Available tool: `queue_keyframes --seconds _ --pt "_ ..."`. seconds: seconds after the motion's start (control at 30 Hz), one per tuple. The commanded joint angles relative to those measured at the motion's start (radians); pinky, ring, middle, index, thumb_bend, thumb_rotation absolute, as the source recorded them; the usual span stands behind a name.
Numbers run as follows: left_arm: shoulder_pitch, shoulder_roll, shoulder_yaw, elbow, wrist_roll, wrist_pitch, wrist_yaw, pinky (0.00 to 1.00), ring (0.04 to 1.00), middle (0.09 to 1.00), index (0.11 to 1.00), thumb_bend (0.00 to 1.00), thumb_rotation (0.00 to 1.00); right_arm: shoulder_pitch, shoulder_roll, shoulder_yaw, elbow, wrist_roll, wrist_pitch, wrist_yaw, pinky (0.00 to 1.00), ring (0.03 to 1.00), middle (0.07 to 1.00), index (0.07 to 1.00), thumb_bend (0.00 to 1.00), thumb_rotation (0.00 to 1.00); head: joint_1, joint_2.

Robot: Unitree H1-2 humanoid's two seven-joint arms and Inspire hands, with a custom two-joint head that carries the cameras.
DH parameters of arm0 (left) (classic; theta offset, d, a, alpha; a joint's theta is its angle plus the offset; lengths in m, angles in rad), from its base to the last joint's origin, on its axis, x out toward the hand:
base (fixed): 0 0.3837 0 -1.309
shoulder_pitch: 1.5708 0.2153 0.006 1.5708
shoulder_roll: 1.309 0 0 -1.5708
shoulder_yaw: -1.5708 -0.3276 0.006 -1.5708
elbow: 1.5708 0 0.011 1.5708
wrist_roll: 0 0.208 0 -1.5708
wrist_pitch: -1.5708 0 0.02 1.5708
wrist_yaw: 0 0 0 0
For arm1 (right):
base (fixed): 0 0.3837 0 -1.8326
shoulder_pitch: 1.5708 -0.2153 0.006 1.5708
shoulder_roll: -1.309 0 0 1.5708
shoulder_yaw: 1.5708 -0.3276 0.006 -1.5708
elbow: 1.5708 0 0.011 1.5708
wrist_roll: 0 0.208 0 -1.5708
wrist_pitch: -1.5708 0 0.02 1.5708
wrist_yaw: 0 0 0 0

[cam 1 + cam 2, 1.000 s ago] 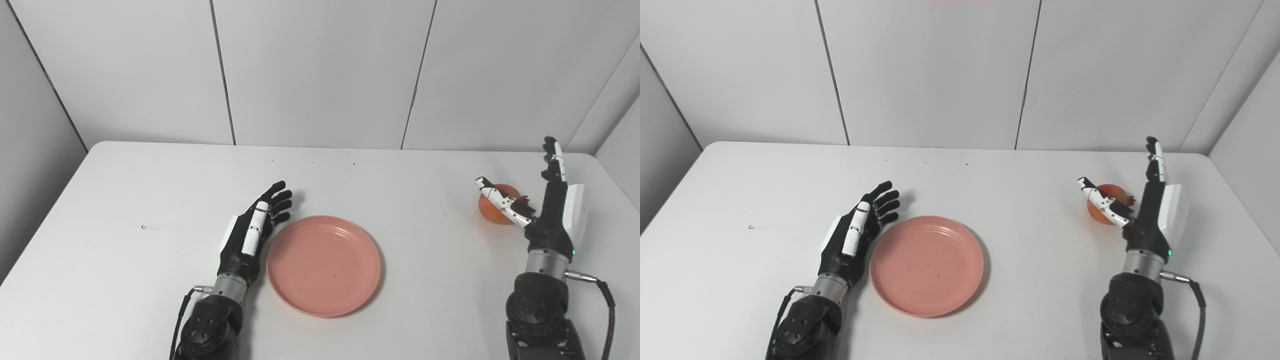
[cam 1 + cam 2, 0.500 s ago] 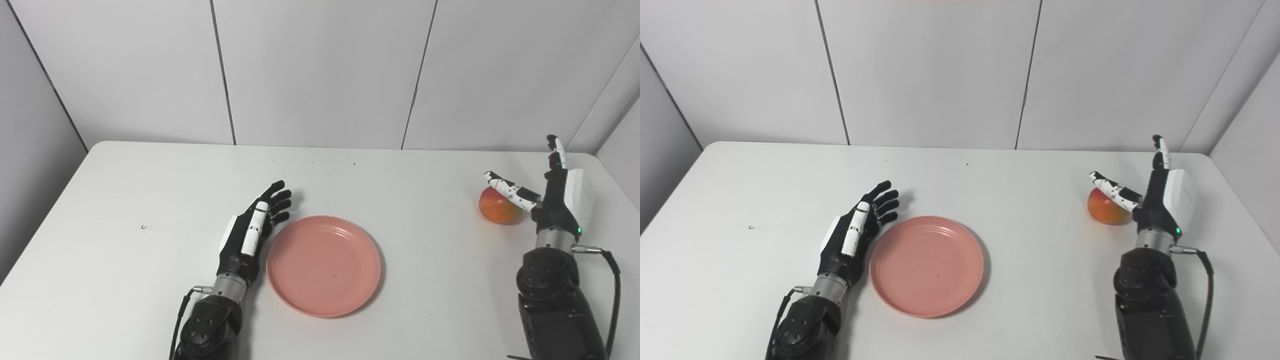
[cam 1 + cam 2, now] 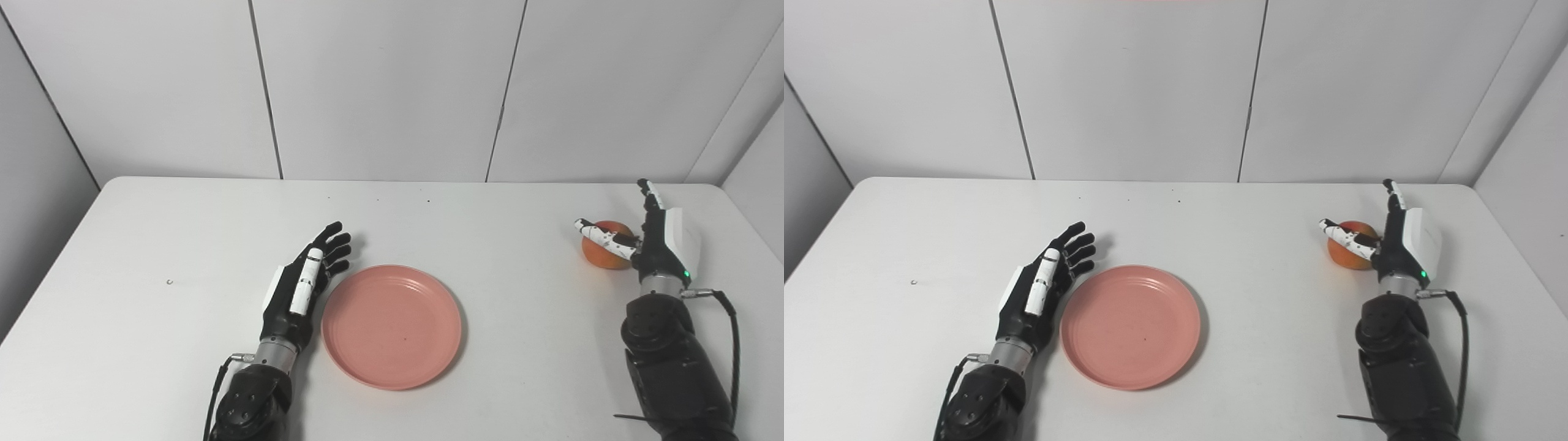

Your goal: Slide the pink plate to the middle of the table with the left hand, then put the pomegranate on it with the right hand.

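Note:
The pink plate [image 3: 392, 324] lies flat near the table's middle, toward the front. My left hand [image 3: 303, 285] rests open on the table right beside the plate's left rim, fingers stretched forward. The orange-red pomegranate [image 3: 601, 253] stands on the table at the right. My right hand [image 3: 649, 242] is open and upright right next to it, on its right, with the thumb reaching across the fruit's top and the fingers pointing up behind it. The fingers are not closed on the fruit.
The white table [image 3: 153, 245] has rounded far corners and grey wall panels close behind it. A tiny speck [image 3: 169, 282] lies at the left. A cable [image 3: 729, 331] loops off my right wrist.
My right hand has moved forward and down until it stands close against the pomegranate. The camera has shifted slightly. My left hand and the plate have stayed put.

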Motion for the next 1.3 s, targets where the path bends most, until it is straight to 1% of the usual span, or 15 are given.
queue_keyframes --seconds 0.0,0.4,0.53,0.63,0.67,0.7,0.73,0.77,0.83,0.87,0.9,0.97,1.13,1.2,1.27 --pt "-0.009 -0.005 0.004 -0.013 -0.008 -0.011 -0.003 0.83 0.852 0.850 0.833 0.34 0.92 -0.043 -0.030 0.003 0.001 0.004 0.008 0.005 0.73 0.854 0.891 0.882 0.84 0.38 0.001 0.001" --pt "-0.008 -0.003 0.006 -0.018 -0.010 -0.005 -0.007 0.83 0.854 0.852 0.835 0.34 0.93 -0.046 -0.036 0.009 0.068 0.051 0.008 0.029 0.74 0.865 0.896 0.879 0.87 0.30 0.002 0.004" --pt "-0.008 -0.004 0.008 -0.017 -0.012 -0.004 -0.007 0.83 0.856 0.853 0.838 0.34 0.93 -0.045 -0.033 0.012 0.075 0.061 0.006 0.024 0.69 0.831 0.875 0.865 0.87 0.23 0.002 0.005" --pt "-0.008 -0.004 0.008 -0.017 -0.012 -0.007 -0.006 0.83 0.854 0.851 0.836 0.34 0.92 -0.040 -0.027 0.004 0.076 0.080 -0.008 0.017 0.58 0.743 0.818 0.848 0.85 0.16 0.003 0.007" --pt "-0.008 -0.004 0.008 -0.017 -0.011 -0.007 -0.005 0.83 0.853 0.851 0.835 0.34 0.92 -0.039 -0.025 -0.001 0.076 0.090 -0.013 0.015 0.40 0.534 0.614 0.840 0.82 0.11 0.003 0.007" --pt "-0.008 -0.005 0.008 -0.019 -0.012 -0.002 -0.004 0.83 0.853 0.851 0.835 0.34 0.92 -0.038 -0.019 -0.008 0.079 0.100 -0.021 0.003 0.34 0.463 0.544 0.837 0.81 0.09 0.002 0.007" --pt "-0.008 -0.005 0.008 -0.020 -0.014 0.001 -0.004 0.83 0.857 0.855 0.840 0.34 0.92 -0.038 -0.016 -0.013 0.081 0.106 -0.027 -0.006 0.27 0.373 0.503 0.824 0.67 0.04 0.002 0.007" --pt "-0.009 -0.006 0.009 -0.021 -0.017 0.005 -0.004 0.84 0.858 0.856 0.841 0.34 0.92 -0.037 -0.014 -0.012 0.085 0.103 -0.035 -0.023 0.25 0.355 0.490 0.809 0.61 0.01 0.003 0.008" --pt "-0.010 -0.007 0.010 -0.022 -0.019 0.009 -0.002 0.83 0.855 0.854 0.839 0.34 0.90 -0.036 -0.014 -0.007 0.092 0.096 -0.050 -0.047 0.30 0.425 0.491 0.775 0.57 0.00 0.003 0.008" --pt "-0.010 -0.006 0.010 -0.022 -0.019 0.010 -0.002 0.83 0.856 0.853 0.839 0.34 0.90 -0.036 -0.014 -0.003 0.095 0.093 -0.056 -0.057 0.39 0.526 0.611 0.760 0.65 0.01 0.003 0.008" --pt "-0.010 -0.004 0.008 -0.021 -0.016 0.006 -0.004 0.84 0.857 0.853 0.839 0.34 0.91 -0.037 -0.014 -0.001 0.101 0.092 -0.066 -0.069 0.47 0.603 0.682 0.745 0.69 0.03 0.002 0.008" --pt "-0.010 -0.003 0.007 -0.020 -0.014 0.002 -0.006 0.84 0.861 0.857 0.842 0.34 0.93 -0.039 -0.013 0.002 0.114 0.090 -0.085 -0.094 0.56 0.663 0.707 0.718 0.70 0.01 0.002 0.008" --pt "-0.008 -0.004 0.006 -0.024 -0.012 0.002 -0.003 0.84 0.859 0.856 0.838 0.34 0.91 -0.049 -0.014 0.014 0.149 0.075 -0.117 -0.144 0.51 0.572 0.617 0.656 0.68 0.00 0.004 0.010" --pt "-0.007 -0.004 0.005 -0.025 -0.010 0.002 -0.003 0.84 0.859 0.857 0.840 0.34 0.92 -0.049 -0.016 0.021 0.158 0.068 -0.129 -0.159 0.45 0.520 0.588 0.537 0.55 0.09 0.005 0.010" --pt "-0.007 -0.004 0.005 -0.025 -0.011 0.003 -0.002 0.84 0.859 0.857 0.841 0.34 0.94 -0.048 -0.017 0.026 0.165 0.066 -0.137 -0.169 0.38 0.456 0.470 0.538 0.53 0.02 0.005 0.011"
